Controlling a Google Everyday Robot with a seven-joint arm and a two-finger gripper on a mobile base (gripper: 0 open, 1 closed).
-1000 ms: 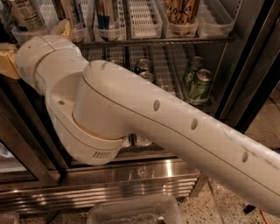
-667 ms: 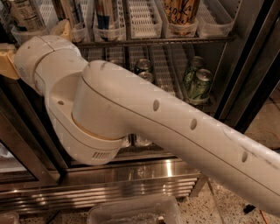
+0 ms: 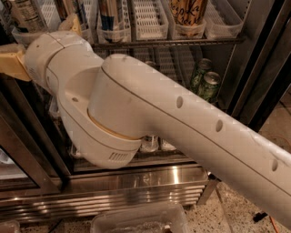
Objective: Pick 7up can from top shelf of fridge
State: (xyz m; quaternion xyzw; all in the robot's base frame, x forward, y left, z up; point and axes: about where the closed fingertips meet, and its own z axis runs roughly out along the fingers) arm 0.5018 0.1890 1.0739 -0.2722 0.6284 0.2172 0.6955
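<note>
Nearest you, at the bottom edge, sits a clear plastic container (image 3: 136,220) on speckled floor. Above it the robot's thick cream arm (image 3: 191,127) fills most of your view, running from lower right up to a large rounded joint at the left. The gripper (image 3: 11,63) shows only as two tan pieces, one at the far left edge and one above that joint, level with the front of the top shelf; you cannot tell whether it is open or closed. Behind the arm is the fridge (image 3: 136,182), its stainless-steel base across the lower frame. On a lower wire rack at right stand two green cans (image 3: 209,86). Farthest back, the top shelf (image 3: 168,43) carries clear slotted trays (image 3: 145,18). The pale 7up can (image 3: 27,13) stands in the leftmost tray at top left, cut off by the frame. A gold and black can (image 3: 186,11) stands well apart to its right.
</note>
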